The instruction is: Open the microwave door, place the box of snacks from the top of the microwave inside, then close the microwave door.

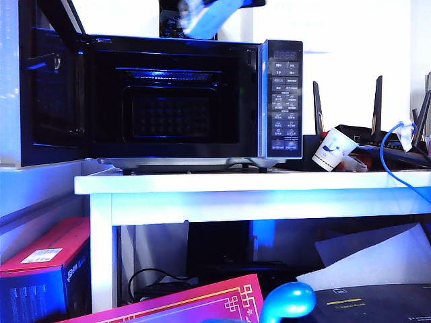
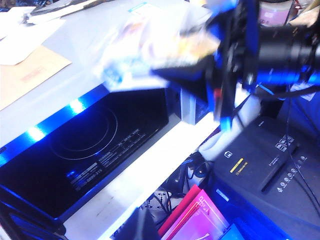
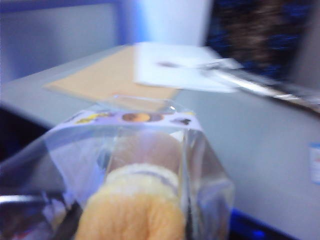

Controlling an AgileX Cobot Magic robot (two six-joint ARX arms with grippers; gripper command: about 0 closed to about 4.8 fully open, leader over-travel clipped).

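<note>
**Snack box held above the opened microwave**

The microwave [image 1: 182, 101] is set on a white table [image 1: 256, 183], its cavity exposed. The microwave door [image 1: 50, 87] is swung fully out to the left of the exterior view, so the opening step can be judged done and the mouth is left free for loading. The button panel [image 1: 284, 99] is seen on the right side.

In the left wrist view the flat grey top of the microwave is looked down on, with the open cavity and its flat, ring-marked floor [image 2: 85, 132] below the front edge. A brown envelope [image 2: 27, 75] and white papers [image 3: 175, 70] are left lying on that top, well apart from the box.

The box of snacks [image 3: 135, 175] is seen clamped in the right gripper [image 2: 220, 60]: clear plastic walls with yellow-orange contents fill the right wrist view, pressed close against the camera. It is carried clear of the microwave top, just above the front edge, blurred in the exterior view at the top of the frame. It is judged to be lifted off so that it can be brought down and forward into the cavity.

The left gripper's jaws are shut. A paper cup [image 1: 333, 149] lies tipped beside the microwave.
</note>
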